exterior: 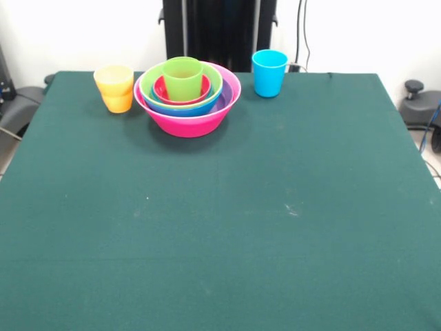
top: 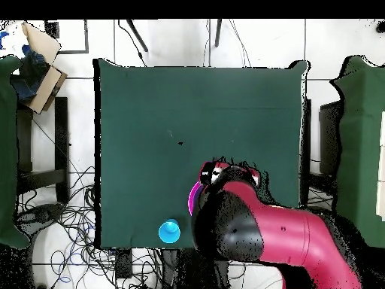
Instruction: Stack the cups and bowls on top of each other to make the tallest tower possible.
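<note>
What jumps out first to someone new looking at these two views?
In the front view, the tower: a large pink bowl near the table's far edge, holding nested bowls with a green cup upright in the middle. A yellow cup stacked on an orange cup stands just left of it, and a blue cup stands apart on its right. Overhead, the red and black arm covers most of the pile.

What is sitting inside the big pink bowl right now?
Nested in the pink bowl: a purple bowl, a blue bowl, a light green bowl, a small red-pink bowl and, innermost, an upright green cup. Anything beneath those is covered.
</note>
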Tool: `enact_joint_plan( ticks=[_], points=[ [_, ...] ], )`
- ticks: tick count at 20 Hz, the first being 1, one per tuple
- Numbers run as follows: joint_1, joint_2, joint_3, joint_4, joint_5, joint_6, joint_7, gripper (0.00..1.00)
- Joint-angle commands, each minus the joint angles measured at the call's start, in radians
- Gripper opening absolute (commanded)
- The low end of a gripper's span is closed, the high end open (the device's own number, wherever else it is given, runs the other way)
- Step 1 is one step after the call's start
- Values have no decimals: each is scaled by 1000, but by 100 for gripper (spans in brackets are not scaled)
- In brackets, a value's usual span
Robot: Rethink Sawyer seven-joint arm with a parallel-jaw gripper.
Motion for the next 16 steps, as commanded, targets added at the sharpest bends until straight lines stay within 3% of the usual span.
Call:
enact_joint_plan(
  ticks=[1,8,16],
  points=[
    [14,88,118,-186,-11,272,-209,100],
    [61,137,111,-248,-76,287,-115,100],
    [251,134,16,-242,-98,280,169,100]
  ],
)
